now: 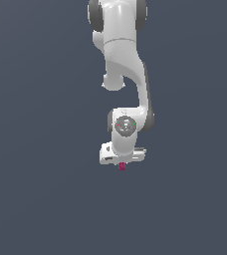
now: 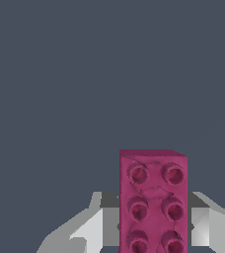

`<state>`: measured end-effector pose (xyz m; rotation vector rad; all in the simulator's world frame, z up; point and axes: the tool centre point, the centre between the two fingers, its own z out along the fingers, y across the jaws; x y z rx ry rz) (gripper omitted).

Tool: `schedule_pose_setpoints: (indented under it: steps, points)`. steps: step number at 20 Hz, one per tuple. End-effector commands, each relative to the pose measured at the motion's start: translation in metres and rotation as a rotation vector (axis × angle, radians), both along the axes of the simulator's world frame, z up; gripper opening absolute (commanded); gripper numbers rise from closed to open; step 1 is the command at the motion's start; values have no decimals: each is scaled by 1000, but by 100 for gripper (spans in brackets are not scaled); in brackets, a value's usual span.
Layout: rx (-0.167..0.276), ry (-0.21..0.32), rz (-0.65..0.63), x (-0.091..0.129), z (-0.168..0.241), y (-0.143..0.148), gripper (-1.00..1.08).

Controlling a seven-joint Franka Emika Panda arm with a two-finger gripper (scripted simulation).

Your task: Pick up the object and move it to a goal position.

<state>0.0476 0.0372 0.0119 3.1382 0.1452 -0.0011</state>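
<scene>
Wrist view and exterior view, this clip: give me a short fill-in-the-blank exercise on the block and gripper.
1. The block is coloured ____.
2. In the wrist view, the block's face shows round studs in ____ columns.
3. In the exterior view, the block peeks out just ____ the white gripper.
4. In the wrist view, the block sits ____ the two fingers.

Missing words: magenta-pink; two; below; between
</scene>
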Motion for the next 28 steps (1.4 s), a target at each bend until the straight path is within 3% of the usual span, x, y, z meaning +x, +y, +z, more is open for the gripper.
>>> schedule_pose_setpoints:
  steps: [1, 9, 21, 28]
  points:
    - [0, 0, 0, 0, 0, 0, -100]
    - [0, 0, 0, 3, 4, -11, -100]
    - [0, 0, 0, 32, 32, -103, -100]
    - [0, 0, 0, 42, 40, -128, -100]
